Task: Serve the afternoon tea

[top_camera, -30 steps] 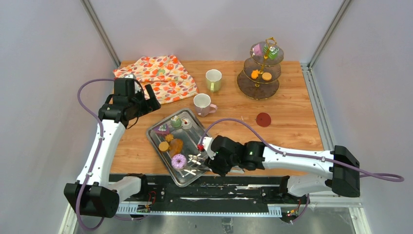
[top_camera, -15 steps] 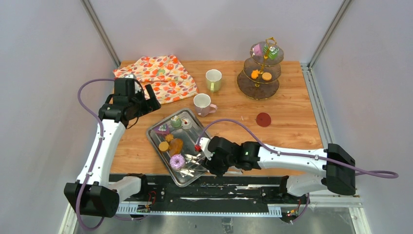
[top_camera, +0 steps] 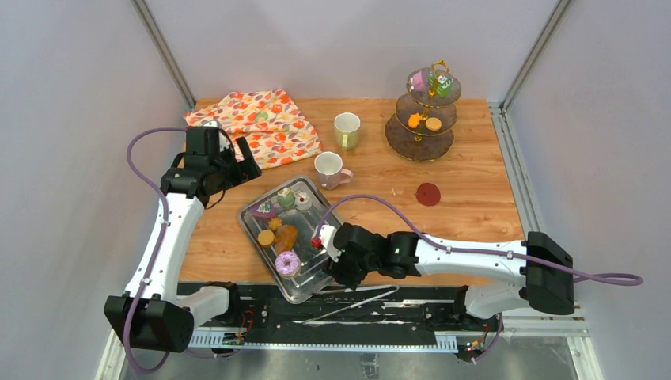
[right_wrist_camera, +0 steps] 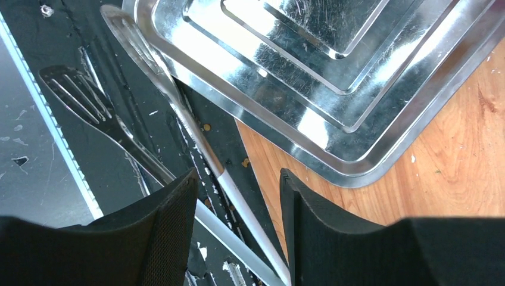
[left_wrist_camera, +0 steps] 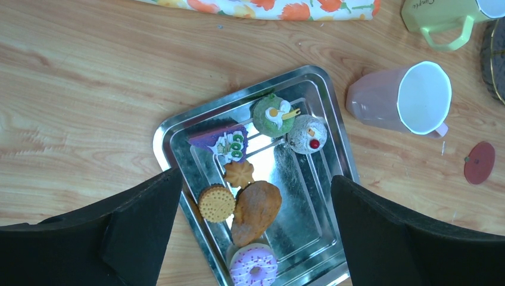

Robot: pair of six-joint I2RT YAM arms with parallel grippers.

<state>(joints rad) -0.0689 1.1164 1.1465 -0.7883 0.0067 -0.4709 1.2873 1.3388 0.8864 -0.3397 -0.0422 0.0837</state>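
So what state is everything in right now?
Metal tongs: lying flat, not gripped.
Right gripper: open, empty.
Left gripper: open, empty.
Pink mug: upright, empty.
Pale-green mug: upright, empty.
Steel tray: holding seven pastries.
Tiered stand: upper tiers stocked, bottom bare.
Floral cloth: folded.

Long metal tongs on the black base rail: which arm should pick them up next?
Right. The right gripper hangs open directly over the long metal tongs, with one tong arm running between its fingers. The left gripper, open too, hovers across the rectangular steel tray from them.
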